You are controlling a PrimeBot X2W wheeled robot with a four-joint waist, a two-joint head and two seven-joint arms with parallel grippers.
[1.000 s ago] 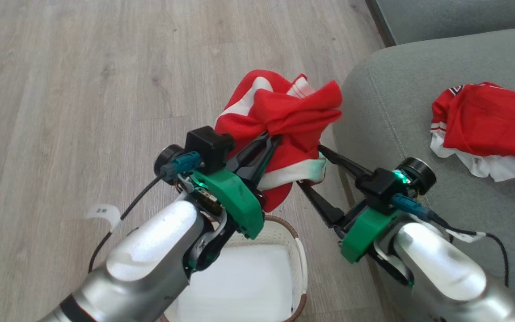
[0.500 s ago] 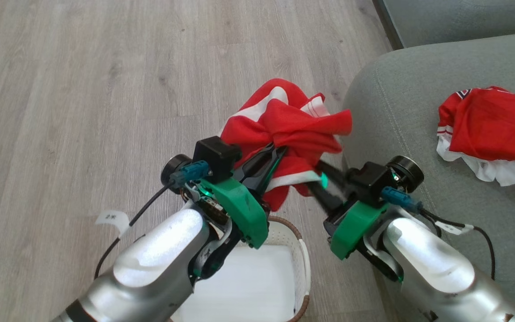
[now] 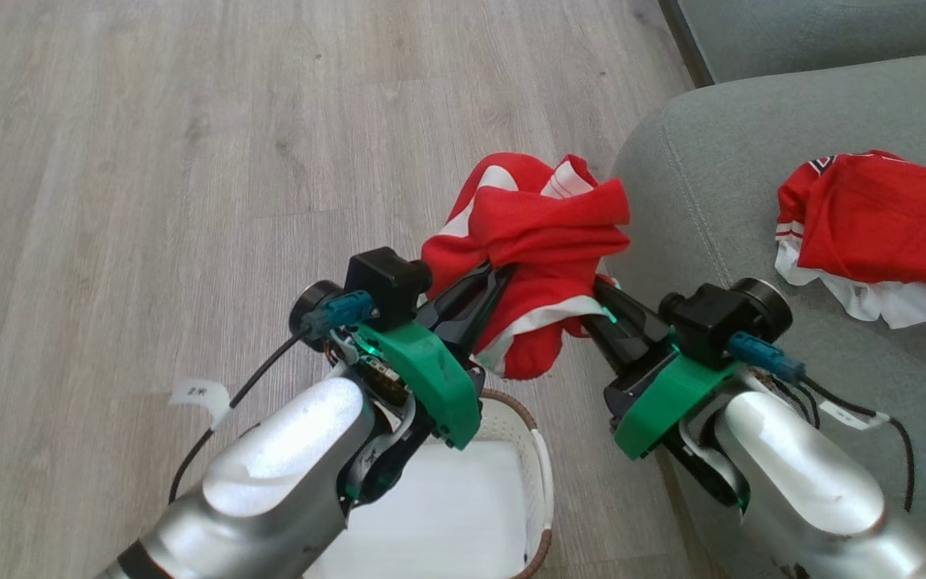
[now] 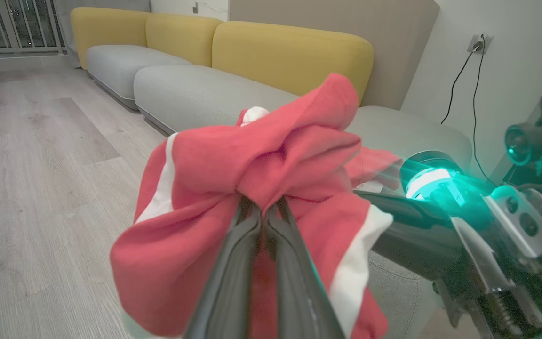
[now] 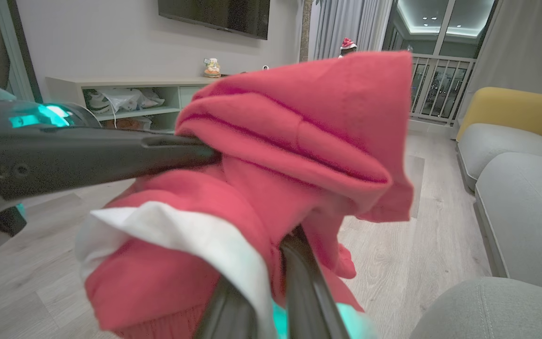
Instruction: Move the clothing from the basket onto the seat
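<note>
The left claw [image 3: 495, 277] and right claw [image 3: 596, 293] both clench the red garment [image 3: 551, 233], lifted clear of the basket [image 3: 539, 474], beside the seat [image 3: 720, 241]. Mid-transfer; next it likely needs carrying rightward over the seat, then releasing.

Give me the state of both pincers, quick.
Left pincer: closed, holding the red garment.
Right pincer: closed on the same red garment.

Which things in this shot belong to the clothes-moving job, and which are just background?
Job:
- red garment, gripped by left gripper and right gripper
- second red garment, lying on the seat
- basket

Background:
- wooden floor
- yellow-backed sofa
- shelf unit
- wall socket
</note>
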